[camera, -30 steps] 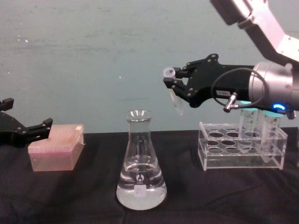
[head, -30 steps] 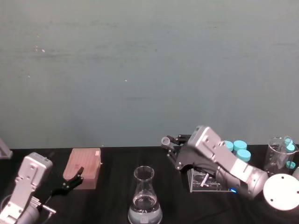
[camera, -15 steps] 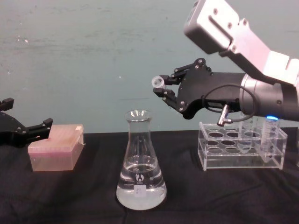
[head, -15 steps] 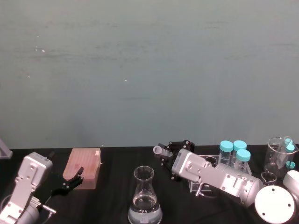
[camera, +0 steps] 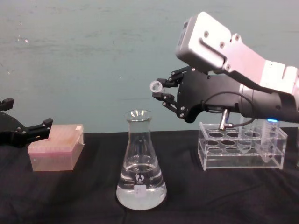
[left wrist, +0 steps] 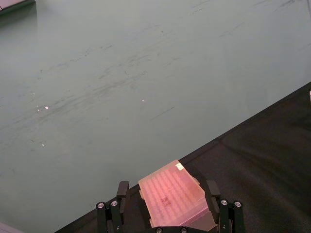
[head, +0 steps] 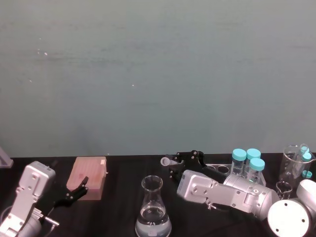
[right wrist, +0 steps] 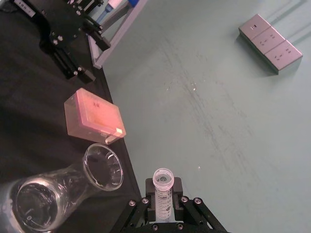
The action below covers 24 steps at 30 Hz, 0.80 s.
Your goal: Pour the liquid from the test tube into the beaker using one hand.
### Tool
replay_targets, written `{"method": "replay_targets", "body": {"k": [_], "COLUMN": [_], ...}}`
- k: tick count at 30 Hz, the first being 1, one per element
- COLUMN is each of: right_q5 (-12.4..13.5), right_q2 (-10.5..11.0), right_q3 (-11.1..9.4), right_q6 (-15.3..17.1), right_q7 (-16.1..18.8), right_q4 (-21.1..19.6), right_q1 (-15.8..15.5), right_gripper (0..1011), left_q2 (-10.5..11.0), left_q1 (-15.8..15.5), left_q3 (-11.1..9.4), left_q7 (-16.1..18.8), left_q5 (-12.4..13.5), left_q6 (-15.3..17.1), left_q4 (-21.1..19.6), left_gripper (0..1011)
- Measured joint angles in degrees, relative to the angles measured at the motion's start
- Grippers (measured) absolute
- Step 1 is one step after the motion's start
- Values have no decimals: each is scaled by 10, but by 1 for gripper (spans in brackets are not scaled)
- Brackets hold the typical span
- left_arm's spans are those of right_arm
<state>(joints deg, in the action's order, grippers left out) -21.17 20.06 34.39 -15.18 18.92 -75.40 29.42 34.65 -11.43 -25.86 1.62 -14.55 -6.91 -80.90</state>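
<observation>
Right end effector point(camera: 162, 92) raised above the surface point(camera: 84, 196), reaching in from the robot's right. We note its black fingers point(camera: 169, 98) pinching the test tube point(camera: 155, 87). The tube is tilted, its open rim pointing up and toward the robot's left. In the chest view the rim sits higher than the beaker point(camera: 140, 158) lip and just to the right of the mouth, not touching the glass. In the right wrist view the tube point(right wrist: 163, 189) shows its open mouth and printed marks on its side, with the beaker's mouth point(right wrist: 103, 167) near it. We cannot tell how much liquid the tube holds.

Beaker upright on the dark surface, near the front edge, in the middle of the head view point(head: 153, 205). Clear liquid point(camera: 140, 189) fills its wide base to a shallow level. A small white mark shows low on the glass.

Left end effector point(head: 78, 190) low at the robot's left, fingers spread apart, holding nothing. It points at a pink box point(camera: 55, 148) resting on the surface, well apart from the beaker. In the left wrist view the box point(left wrist: 172, 199) lies just ahead of the spread fingers point(left wrist: 121, 193).

Clear rack point(camera: 240, 151) behind the right arm, on the robot's right. Teal-capped tubes point(head: 247, 160) stand upright in it.
</observation>
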Motion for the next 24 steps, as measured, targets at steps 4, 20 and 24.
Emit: {"method": "replay_targets", "body": {"k": [4,20,24], "right_q5": [-18,-69,-76], "right_q2": [2,7,8], "right_q3": [5,21,23], "right_q6": [-7,-25,-28], "right_q7": [-6,-27,-31], "right_q4": [2,6,7], "right_q1": [3,12,14], "right_gripper": [194,194,194], "left_q2": [0,0,0], "left_q1": [0,0,0], "left_q3": [0,0,0], "left_q7": [0,0,0], "left_q5": [0,0,0], "left_q6": [0,0,0], "left_q4": [0,0,0], "left_gripper": [1000,1000,1000]}}
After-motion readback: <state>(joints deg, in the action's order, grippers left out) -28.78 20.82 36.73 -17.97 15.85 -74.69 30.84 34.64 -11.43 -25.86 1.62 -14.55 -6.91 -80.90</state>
